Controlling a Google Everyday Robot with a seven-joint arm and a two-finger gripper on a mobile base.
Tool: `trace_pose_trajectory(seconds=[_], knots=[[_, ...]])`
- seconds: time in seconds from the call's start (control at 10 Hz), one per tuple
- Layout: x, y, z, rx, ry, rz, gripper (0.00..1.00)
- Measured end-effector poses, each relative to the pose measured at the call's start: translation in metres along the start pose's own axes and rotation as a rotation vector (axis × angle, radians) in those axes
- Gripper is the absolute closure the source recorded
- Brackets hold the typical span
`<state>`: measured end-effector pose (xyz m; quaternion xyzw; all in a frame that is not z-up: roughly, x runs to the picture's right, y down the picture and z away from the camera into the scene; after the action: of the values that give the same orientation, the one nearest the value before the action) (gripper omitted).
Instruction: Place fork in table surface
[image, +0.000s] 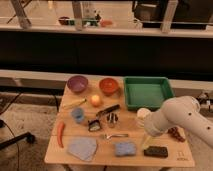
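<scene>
The slim silver fork (116, 135) lies flat on the light tan wooden table surface (165, 161), near its front middle, just behind the blue sponge (125, 148). My white arm reaches in from the right. My gripper (146, 141) points down over the table to the right of the fork, between the sponge and a black block (156, 151). It is apart from the fork and holds nothing that I can see.
A purple bowl (77, 83), an orange bowl (108, 85) and a green tray (148, 92) stand at the back. An orange fruit (95, 100), a black-handled utensil (107, 110), a metal cup (112, 119), a blue cup (77, 115), a red chili (61, 134), a grey cloth (82, 148) and a white cup (143, 114) lie around.
</scene>
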<state>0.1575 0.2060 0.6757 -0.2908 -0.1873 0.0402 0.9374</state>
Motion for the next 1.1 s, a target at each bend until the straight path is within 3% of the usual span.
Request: trace_pose_trajectory(seconds=[0.3,1.1], knots=[[-0.015,-0.004,0.028,-0.008,-0.056,-0.01,0.2],[-0.032,-0.007,0.056,-0.021,-0.128,-0.06,0.2]])
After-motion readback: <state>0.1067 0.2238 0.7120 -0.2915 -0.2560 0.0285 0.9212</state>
